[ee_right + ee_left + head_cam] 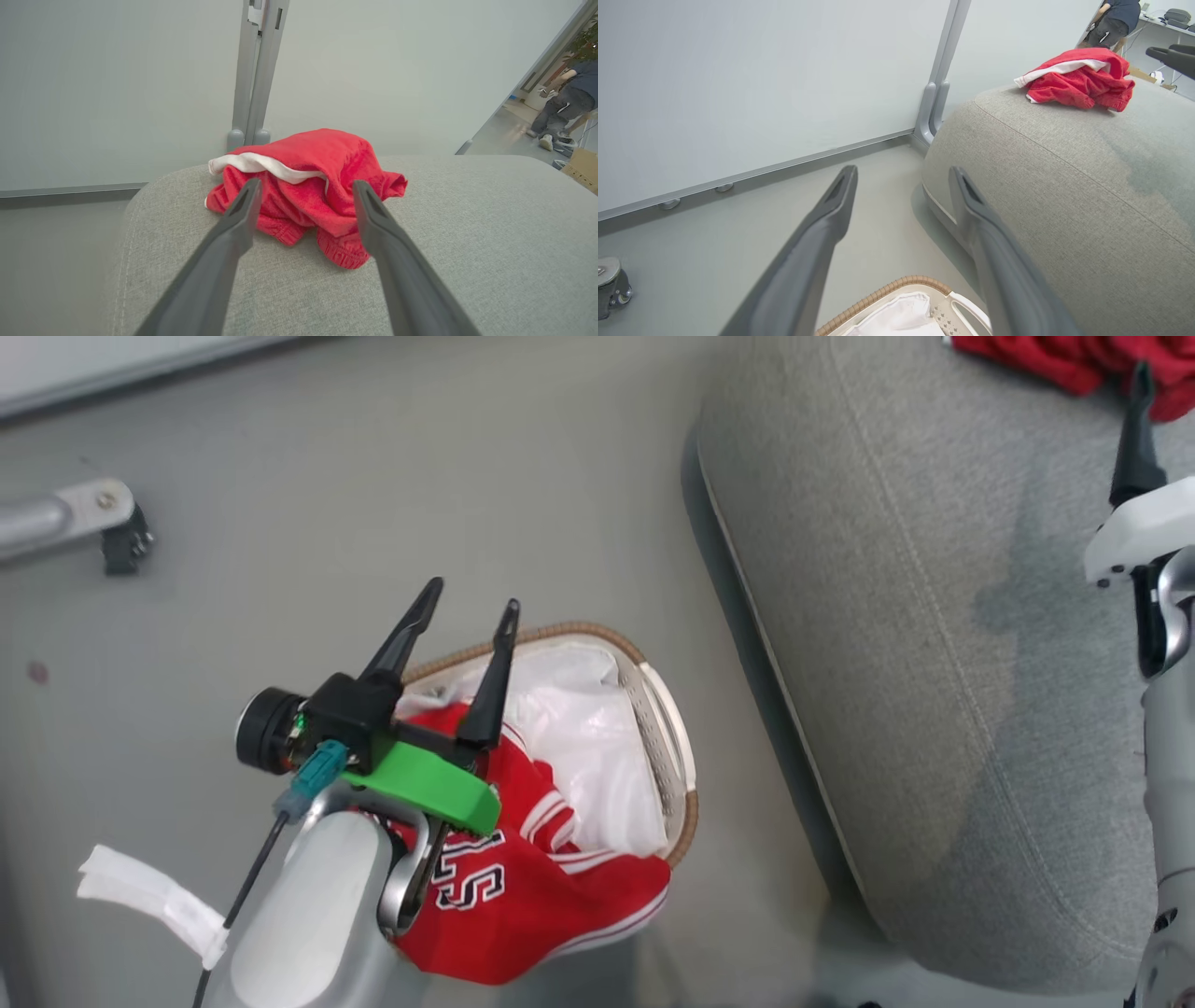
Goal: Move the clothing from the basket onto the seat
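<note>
– Red jersey (551, 887) on the left, spilling over the near rim of the basket (686, 784). Why is the left gripper (472, 595) above it?
– Jaws wide and empty, probably poised to reach down for it.
– And right?
– The plainer red piece (322, 158) lies at the far end of the seat (467, 233). The right gripper (307, 183) hangs beside it, jaws apart, holding nothing. That one looks delivered.

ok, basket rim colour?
Brown, woven basket rim; clearest in the head view.
</note>
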You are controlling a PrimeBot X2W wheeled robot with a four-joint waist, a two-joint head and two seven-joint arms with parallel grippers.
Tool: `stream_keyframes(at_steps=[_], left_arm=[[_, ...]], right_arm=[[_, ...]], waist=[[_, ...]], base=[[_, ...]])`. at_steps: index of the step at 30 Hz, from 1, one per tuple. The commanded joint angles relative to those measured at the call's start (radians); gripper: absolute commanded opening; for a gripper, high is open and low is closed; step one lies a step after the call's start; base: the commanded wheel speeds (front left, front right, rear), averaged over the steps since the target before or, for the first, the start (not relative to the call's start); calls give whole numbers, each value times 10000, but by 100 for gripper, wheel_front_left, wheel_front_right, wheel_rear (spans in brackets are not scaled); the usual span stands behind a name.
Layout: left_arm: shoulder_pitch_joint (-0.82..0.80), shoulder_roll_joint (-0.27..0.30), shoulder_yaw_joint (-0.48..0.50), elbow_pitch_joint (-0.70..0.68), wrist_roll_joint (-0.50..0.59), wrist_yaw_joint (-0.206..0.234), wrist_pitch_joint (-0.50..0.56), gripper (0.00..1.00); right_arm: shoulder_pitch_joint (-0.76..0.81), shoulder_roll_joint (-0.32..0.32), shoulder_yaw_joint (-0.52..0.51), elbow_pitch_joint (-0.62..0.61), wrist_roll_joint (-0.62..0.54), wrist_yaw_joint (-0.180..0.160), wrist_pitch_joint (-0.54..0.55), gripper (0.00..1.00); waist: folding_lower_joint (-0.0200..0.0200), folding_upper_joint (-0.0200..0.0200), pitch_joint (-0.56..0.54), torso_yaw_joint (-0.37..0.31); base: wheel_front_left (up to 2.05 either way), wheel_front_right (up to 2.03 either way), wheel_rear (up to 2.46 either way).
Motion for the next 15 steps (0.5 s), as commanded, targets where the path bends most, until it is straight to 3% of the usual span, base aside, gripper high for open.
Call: stream_keyframes(at_steps=[1, 15], left_arm=[[332, -64, 259, -13, -93, -24, -10, 100], [2714, -444, 3006, 6, 56, 10, -8, 100]], right_arm=[[305, 10, 193, -81, -53, -14, -46, 100], [2592, 780, 1785, -1078, 573, -12, -46, 100]], waist=[[0, 0, -1328, 371], [0, 0, -3727, 1200]], base=[[0, 0, 0], [0, 0, 0]])
